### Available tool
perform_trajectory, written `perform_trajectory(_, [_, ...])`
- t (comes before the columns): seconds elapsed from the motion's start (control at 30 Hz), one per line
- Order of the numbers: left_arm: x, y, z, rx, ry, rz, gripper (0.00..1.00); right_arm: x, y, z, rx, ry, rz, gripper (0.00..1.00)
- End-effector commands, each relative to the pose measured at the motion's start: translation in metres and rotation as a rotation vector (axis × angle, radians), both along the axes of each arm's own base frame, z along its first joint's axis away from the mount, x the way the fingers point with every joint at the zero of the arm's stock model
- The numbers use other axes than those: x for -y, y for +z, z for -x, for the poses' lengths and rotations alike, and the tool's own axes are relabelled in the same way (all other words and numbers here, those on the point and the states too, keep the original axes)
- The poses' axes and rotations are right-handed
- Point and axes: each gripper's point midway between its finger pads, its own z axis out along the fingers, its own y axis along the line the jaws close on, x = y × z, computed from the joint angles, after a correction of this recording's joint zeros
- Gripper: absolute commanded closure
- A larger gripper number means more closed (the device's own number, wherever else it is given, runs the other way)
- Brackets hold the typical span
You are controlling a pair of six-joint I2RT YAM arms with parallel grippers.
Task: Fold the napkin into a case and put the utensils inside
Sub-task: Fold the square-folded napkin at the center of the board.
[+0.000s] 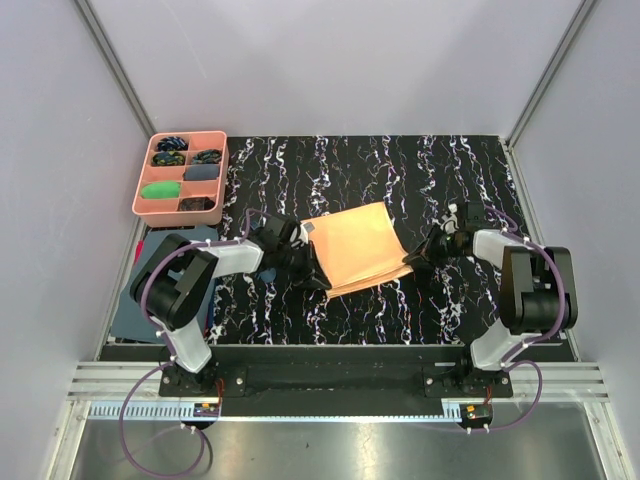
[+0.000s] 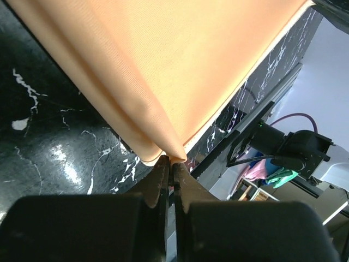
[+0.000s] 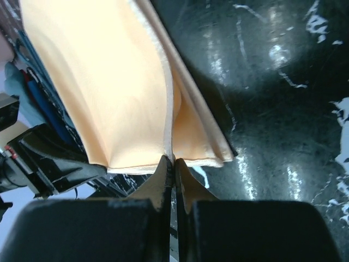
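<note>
A shiny peach-orange fabric napkin (image 1: pixel 355 245) lies near the middle of the black, white-veined marble-pattern bench (image 1: pixel 440 180). It is folded into a tilted, roughly rectangular shape with more than one layer. It sits between the two arms, its far part flat on the bench.

The left claw (image 1: pixel 312 278) is at the napkin's near left corner. In the left wrist view, the left claw (image 2: pixel 172 162) has its jaws pressed together on the very tip of that corner, and the fabric (image 2: pixel 191 65) fans out and away from the pinch in soft folds. Part of a pale hem shows along its edge.

The right claw (image 1: pixel 412 262) is at the napkin's near right corner. In the right wrist view, the right claw (image 3: pixel 173 162) is closed on the hemmed edge of an upper layer. The cloth (image 3: pixel 120 87) rises from the pinch, and lower layers are spread just beside it on the glossy bench.

A pink plastic compartment tray (image 1: pixel 176 216) with small coloured bundles sits at the far left of the bench, well apart from the napkin. A dark blue-grey cloth sheet (image 1: pixel 135 305) lies at the near left, partly under the left arm.
</note>
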Motion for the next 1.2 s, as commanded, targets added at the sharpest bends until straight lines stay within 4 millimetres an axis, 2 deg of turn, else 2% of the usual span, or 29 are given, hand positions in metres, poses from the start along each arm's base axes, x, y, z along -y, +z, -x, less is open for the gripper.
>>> perform_trajectory(0.0, [0.000, -0.007, 0.001, 0.002, 0.001, -0.032, 0.96, 0.011, -0.008, -0.015, 0.031, -0.009, 0.067, 1.00])
perform_trajectory(0.23, [-0.005, -0.018, 0.008, -0.009, 0.000, -0.063, 0.93, 0.012, -0.020, -0.010, 0.011, -0.006, 0.078, 1.00])
perform_trajectory(0.4, [0.001, -0.019, 0.010, -0.003, -0.017, -0.062, 0.88, 0.014, -0.024, -0.015, 0.018, -0.012, 0.090, 1.00])
perform_trajectory(0.6, [-0.001, -0.017, 0.011, 0.009, -0.014, -0.069, 0.69, 0.016, -0.021, -0.018, 0.028, -0.012, 0.103, 0.99])
perform_trajectory(0.63, [-0.002, -0.015, 0.012, 0.012, -0.018, -0.066, 0.63, 0.017, -0.019, -0.018, 0.033, -0.013, 0.106, 0.98])
perform_trajectory(0.77, [-0.011, 0.001, 0.016, 0.061, -0.036, -0.092, 0.51, 0.015, -0.010, -0.013, 0.032, 0.000, 0.095, 0.78])
perform_trajectory(0.8, [-0.014, 0.004, 0.018, 0.071, -0.040, -0.101, 0.50, 0.014, -0.003, -0.009, 0.032, 0.004, 0.093, 0.72])
perform_trajectory(0.83, [-0.021, 0.004, 0.024, 0.063, -0.056, -0.128, 0.48, 0.014, 0.001, -0.007, 0.036, 0.004, 0.092, 0.69])
perform_trajectory(0.87, [-0.024, 0.013, 0.024, 0.086, -0.058, -0.132, 0.47, 0.014, 0.005, -0.002, 0.027, 0.008, 0.097, 0.66])
perform_trajectory(0.9, [-0.027, 0.016, 0.025, 0.093, -0.059, -0.144, 0.46, 0.015, 0.015, -0.002, 0.052, 0.007, 0.103, 0.60])
perform_trajectory(0.93, [-0.032, 0.019, 0.030, 0.087, -0.065, -0.152, 0.46, 0.019, 0.018, -0.002, 0.058, -0.001, 0.130, 0.57])
perform_trajectory(1.0, [-0.029, 0.037, 0.027, 0.125, -0.063, -0.118, 0.47, 0.023, 0.029, -0.003, 0.088, -0.010, 0.155, 0.51])
perform_trajectory(1.07, [-0.018, 0.056, 0.014, 0.167, -0.048, -0.075, 0.53, 0.027, 0.032, -0.007, 0.098, -0.021, 0.180, 0.49])
perform_trajectory(1.1, [-0.012, 0.062, 0.004, 0.195, -0.037, -0.053, 0.60, 0.028, 0.035, -0.011, 0.106, -0.023, 0.185, 0.49])
perform_trajectory(1.13, [-0.007, 0.058, -0.003, 0.179, -0.024, -0.052, 0.65, 0.026, 0.036, -0.013, 0.107, -0.017, 0.174, 0.49])
perform_trajectory(1.17, [0.001, 0.065, -0.016, 0.202, -0.013, -0.039, 0.69, 0.024, 0.036, -0.015, 0.106, -0.017, 0.162, 0.49])
